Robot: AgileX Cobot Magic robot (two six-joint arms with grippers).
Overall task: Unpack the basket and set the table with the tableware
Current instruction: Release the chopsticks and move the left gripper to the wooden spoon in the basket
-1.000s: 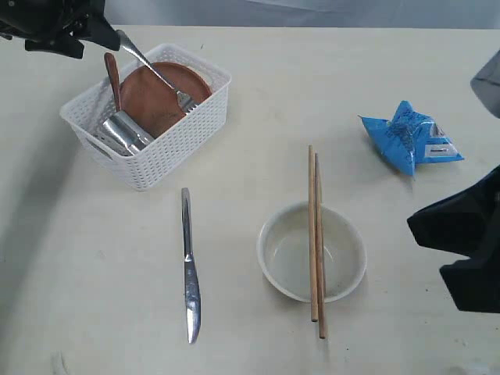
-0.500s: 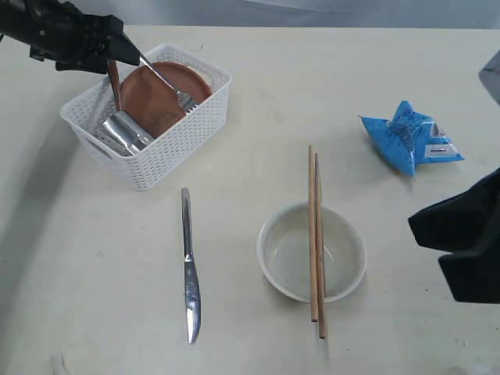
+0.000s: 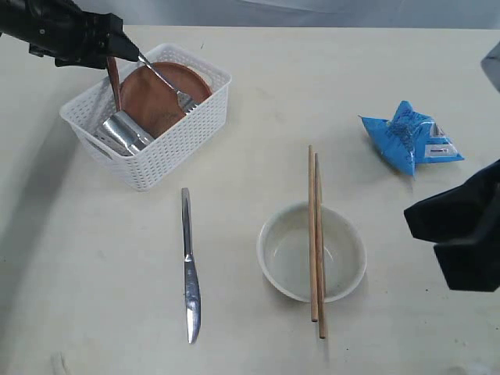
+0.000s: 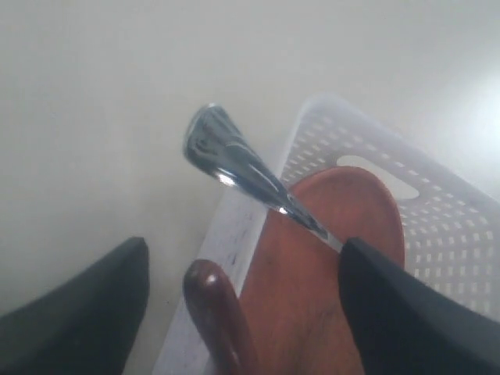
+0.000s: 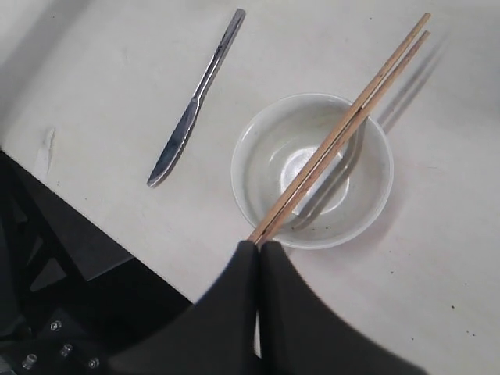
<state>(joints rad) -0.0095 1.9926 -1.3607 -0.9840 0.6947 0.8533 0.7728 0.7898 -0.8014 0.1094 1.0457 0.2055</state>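
The white basket [image 3: 180, 133] stands at the table's [image 3: 258, 101] far left. It holds a brown plate [image 3: 156, 98], a fork [image 3: 160, 76] leaning on it, a steel cup [image 3: 125, 133] and a reddish wooden spoon [image 3: 114, 78]. My left gripper [image 3: 121, 51] hovers open over the basket's back corner. In the left wrist view the spoon handle [image 4: 219, 312] rises between the fingers [image 4: 398, 312], and the fork handle [image 4: 234, 160] passes close to one. A knife [image 3: 189, 269], a bowl [image 3: 348, 273] and two chopsticks [image 3: 314, 234] across it lie on the table. My right gripper [image 5: 258, 246] is shut and empty, above the table to the right of the bowl.
A crinkly blue snack packet [image 3: 410, 139] lies at the right of the table. The dark bulk of the right arm [image 3: 457, 242] hangs over the table's right edge. In the right wrist view the table's near edge [image 5: 117, 238] runs close to the knife [image 5: 187, 125] and the bowl [image 5: 312, 226].
My left gripper has moved right and slightly down, from beside the basket's far corner to over the spoon and fork handles. The right arm has shifted a little; nothing on the table moved.
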